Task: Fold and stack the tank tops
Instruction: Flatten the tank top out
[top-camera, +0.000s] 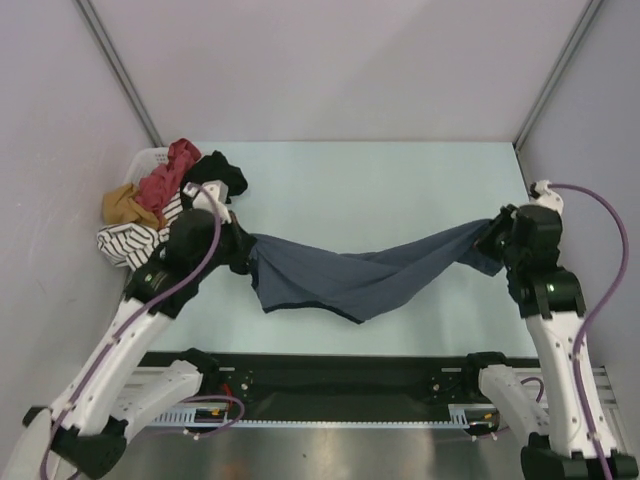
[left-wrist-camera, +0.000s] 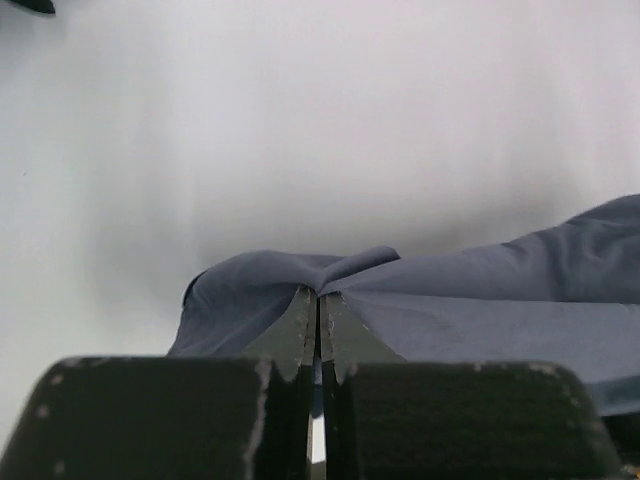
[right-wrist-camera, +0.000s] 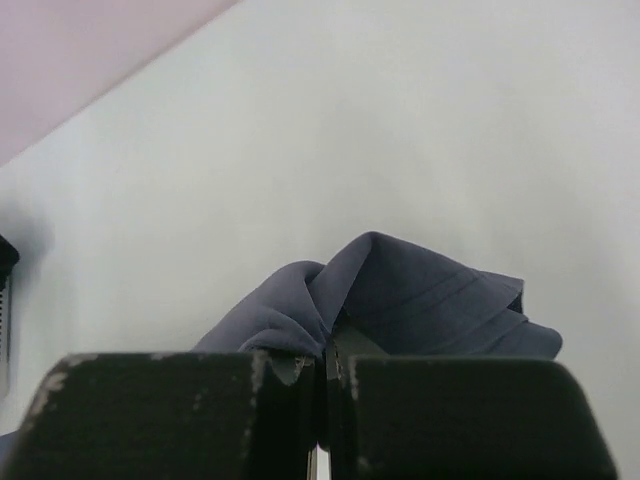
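The slate blue-grey tank top (top-camera: 350, 275) hangs stretched between my two grippers above the table, sagging in the middle. My left gripper (top-camera: 243, 250) is shut on its left end; in the left wrist view the cloth (left-wrist-camera: 480, 290) bunches at the closed fingertips (left-wrist-camera: 319, 296). My right gripper (top-camera: 494, 238) is shut on its right end; in the right wrist view the cloth (right-wrist-camera: 420, 295) folds over the closed jaws (right-wrist-camera: 328, 345). The brick red tank top (top-camera: 170, 175) lies crumpled in the clothes pile at the far left.
A white basket (top-camera: 148, 158) at the table's far left holds a pile: a mustard cloth (top-camera: 125, 205), a black cloth (top-camera: 218, 175) and a black-and-white striped cloth (top-camera: 130, 242). Grey walls enclose the pale table (top-camera: 380, 190). A black rail (top-camera: 340, 375) runs along the near edge.
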